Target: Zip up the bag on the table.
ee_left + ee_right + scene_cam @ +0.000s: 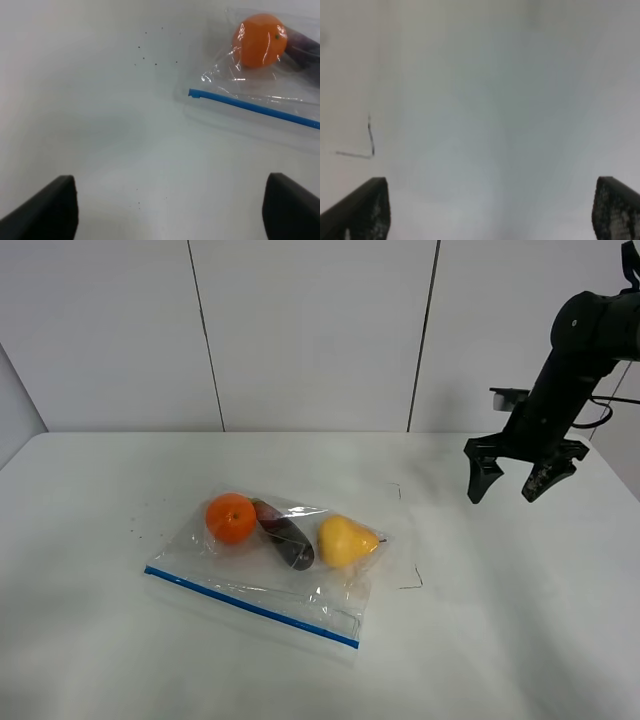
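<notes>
The clear bag lies flat on the white table, left of the middle. It holds an orange, a dark purple item and a yellow pear-like fruit. Its blue seal strip runs along the near edge. My right gripper is open and empty, above the table far right of the bag. My left gripper is open and empty, high over bare table. The bag's strip end and the orange lie ahead of it. The left arm is out of the exterior view.
Thin black corner marks lie on the table right of the bag; one shows in the right wrist view. Small dark specks dot the table near the bag's left end. A white panelled wall stands behind the table.
</notes>
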You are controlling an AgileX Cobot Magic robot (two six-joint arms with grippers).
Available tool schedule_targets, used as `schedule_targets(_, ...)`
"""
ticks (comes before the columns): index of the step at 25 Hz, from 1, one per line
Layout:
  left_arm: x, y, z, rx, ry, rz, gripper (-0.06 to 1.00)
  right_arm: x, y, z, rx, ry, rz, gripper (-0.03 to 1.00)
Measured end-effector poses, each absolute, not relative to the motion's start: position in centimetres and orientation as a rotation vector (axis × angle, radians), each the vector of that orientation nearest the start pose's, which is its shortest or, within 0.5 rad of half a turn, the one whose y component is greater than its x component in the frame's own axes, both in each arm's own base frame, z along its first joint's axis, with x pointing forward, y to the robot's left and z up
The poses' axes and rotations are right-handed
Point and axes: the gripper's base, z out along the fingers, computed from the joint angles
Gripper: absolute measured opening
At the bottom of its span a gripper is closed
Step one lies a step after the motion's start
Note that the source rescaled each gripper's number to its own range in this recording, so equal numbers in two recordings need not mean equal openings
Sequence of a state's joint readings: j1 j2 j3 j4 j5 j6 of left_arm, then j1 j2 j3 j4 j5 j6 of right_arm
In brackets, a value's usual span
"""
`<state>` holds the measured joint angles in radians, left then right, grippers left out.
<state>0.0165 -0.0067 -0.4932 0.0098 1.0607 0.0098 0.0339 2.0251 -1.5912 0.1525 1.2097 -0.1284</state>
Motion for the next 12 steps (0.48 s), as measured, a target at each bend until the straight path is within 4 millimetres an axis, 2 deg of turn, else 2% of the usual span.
schedule_targets(6,-0.5,0.1,27.5,-0.007,2.044,0.028,1.00,39.0,2.3,20.9,-0.158,3.126,0.171,0.92)
schedule_targets(9,-0.5,0.1,27.5,-0.007,2.044,0.028,1.00,37.0,2.1,21.3,-0.153,3.149,0.147,0.92)
schedule_targets(12,-0.5,0.1,27.5,-0.008,2.044,0.028,1.00,33.8,2.0,22.5,-0.148,3.156,0.143,0.91)
